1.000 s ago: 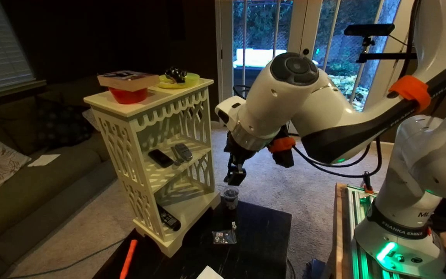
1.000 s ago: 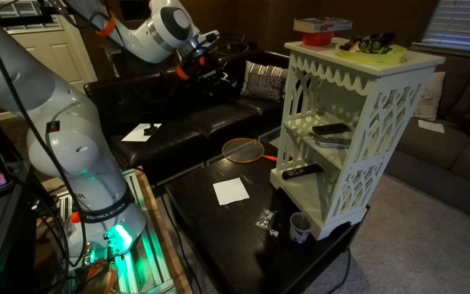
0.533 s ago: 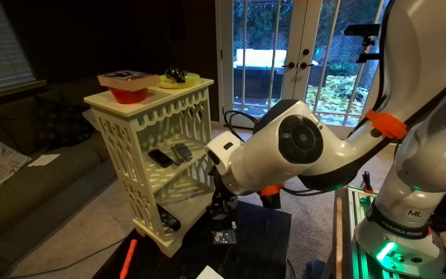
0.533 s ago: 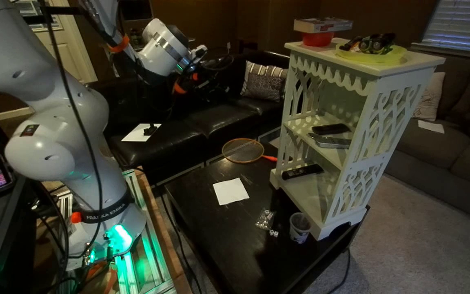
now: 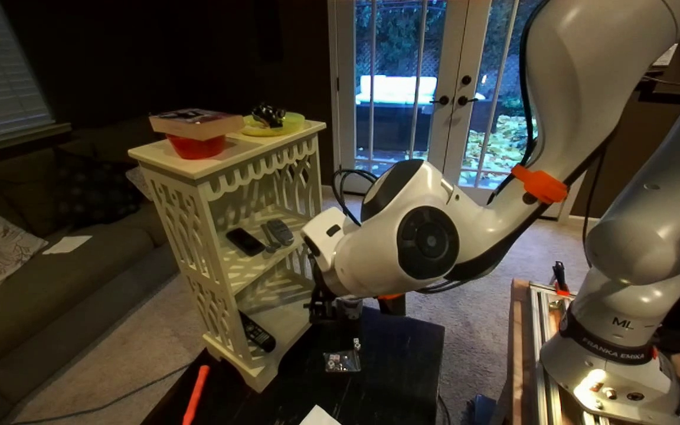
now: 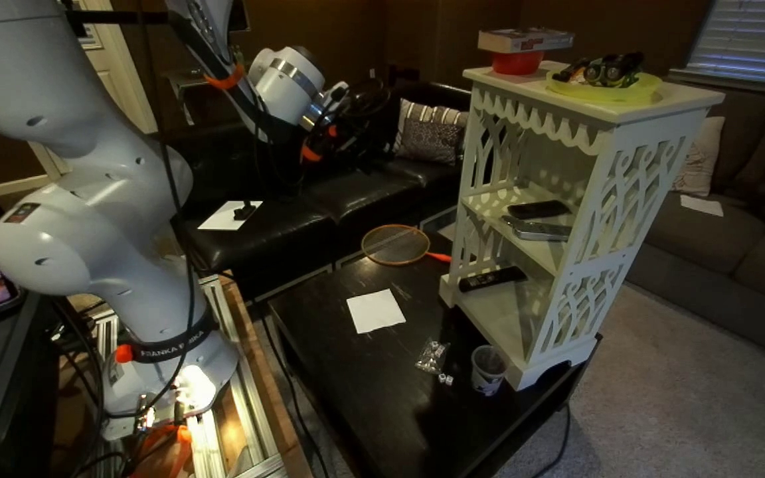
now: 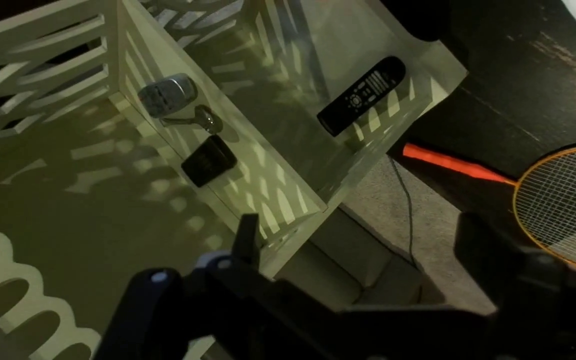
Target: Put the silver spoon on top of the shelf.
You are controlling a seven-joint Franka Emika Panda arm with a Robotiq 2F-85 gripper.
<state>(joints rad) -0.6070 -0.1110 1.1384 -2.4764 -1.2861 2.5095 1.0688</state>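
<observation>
A silver spoon (image 7: pixel 206 119) lies on the middle tier of a cream-white shelf (image 6: pixel 499 315), between a gray handset (image 7: pixel 168 95) and a black phone (image 7: pixel 209 160), as a robot arm (image 6: pixel 289 86) holds its wide-spread claw (image 7: pixel 360 237) outside the shelf's open front. The wrist view tells most: the claw's two fingers (image 7: pixel 246 240) stand well apart, and the spoon's bowl and thin handle are plain to see, the handle's end just beside the handset. In an exterior view the spoon is a small gleam next to the same handset (image 5: pixel 279 231); in an exterior view the claw merges with a dark leather sofa (image 6: pixel 356 192), its spread impossible to tell there. Both exterior views take in the top of the shelf, which bears a red bowl (image 6: pixel 518 63) with a flat box (image 6: pixel 525 41) across it and a yellow-green plate (image 6: pixel 605 97) of dark items (image 6: pixel 611 70); the wrist view looks into the tiers beneath, where a black remote (image 7: pixel 363 95) rests on the lowest. On the black desk (image 6: pixel 389 372), a clear cup (image 6: pixel 489 372) stands upright just beside the shelf in an exterior view, yet in an exterior view the claw and the robot arm (image 5: pixel 375 260) cover much of it. A racket (image 7: pixel 565 200) shows its strings and orange handle in the wrist view, while in an exterior view the handle (image 5: pixel 196 394) alone is in frame.
</observation>
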